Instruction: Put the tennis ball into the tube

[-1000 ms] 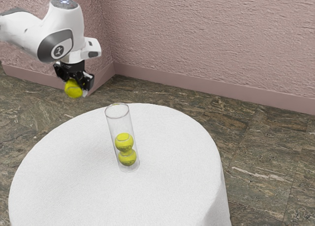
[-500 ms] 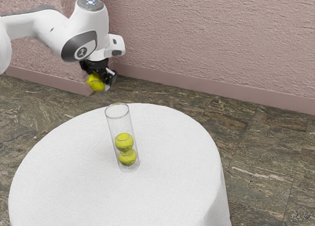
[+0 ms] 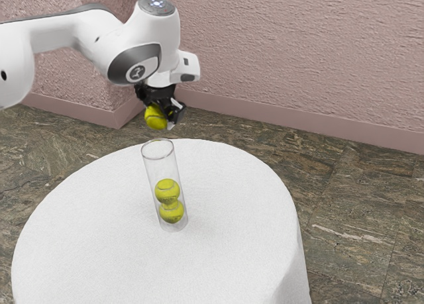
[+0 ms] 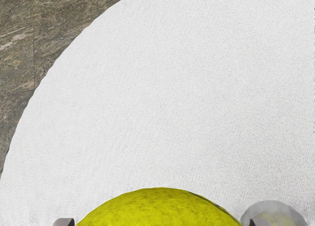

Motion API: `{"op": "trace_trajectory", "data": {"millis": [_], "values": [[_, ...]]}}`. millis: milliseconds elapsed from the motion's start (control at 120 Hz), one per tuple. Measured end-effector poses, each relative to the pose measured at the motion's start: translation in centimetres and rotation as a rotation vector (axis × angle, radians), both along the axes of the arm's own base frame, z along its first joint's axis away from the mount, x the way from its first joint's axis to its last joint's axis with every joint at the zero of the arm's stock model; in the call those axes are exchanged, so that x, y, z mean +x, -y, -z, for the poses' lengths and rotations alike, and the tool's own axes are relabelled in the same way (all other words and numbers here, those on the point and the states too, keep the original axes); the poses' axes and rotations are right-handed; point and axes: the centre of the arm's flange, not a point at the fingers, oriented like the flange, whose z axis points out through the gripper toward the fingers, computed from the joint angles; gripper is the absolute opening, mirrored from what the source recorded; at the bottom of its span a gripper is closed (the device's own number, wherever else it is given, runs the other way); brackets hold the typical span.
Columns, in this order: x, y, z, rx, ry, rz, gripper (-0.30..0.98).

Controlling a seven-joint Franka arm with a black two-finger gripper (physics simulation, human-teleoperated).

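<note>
While the tool point(image 3: 160, 116) pinches the held tennis ball point(image 3: 155, 118) between its fingers, the clear tube point(image 3: 160, 171) stands upright on the white-clothed desk point(image 3: 232, 231), open end up. Note the critical relation: the held ball is above the tube's rim point(image 3: 158, 141) but, judging from both views, displaced toward the scene's far side; the next move probably calls for a shift nearward, then a descent along the tube's long axis. Inside, an upper ball point(image 3: 167, 190) sits on a lower ball point(image 3: 171, 212). The far fingertip is partly masked by the held ball in the exterior view. In the wrist view, that ball and the tube's mouth are both cut off by the frame, so exact clearance cannot be judged.
</note>
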Motion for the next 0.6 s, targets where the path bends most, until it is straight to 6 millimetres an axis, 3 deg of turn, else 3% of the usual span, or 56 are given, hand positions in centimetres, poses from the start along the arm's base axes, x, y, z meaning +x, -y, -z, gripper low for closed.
{"op": "trace_trajectory", "data": {"millis": [133, 600], "values": [[-0.9, 1.4, -0.2, 0.003, -0.033, -0.028, 0.37], [-3.8, 2.8, -0.9, 0.023, -0.108, -0.175, 0.37]]}}
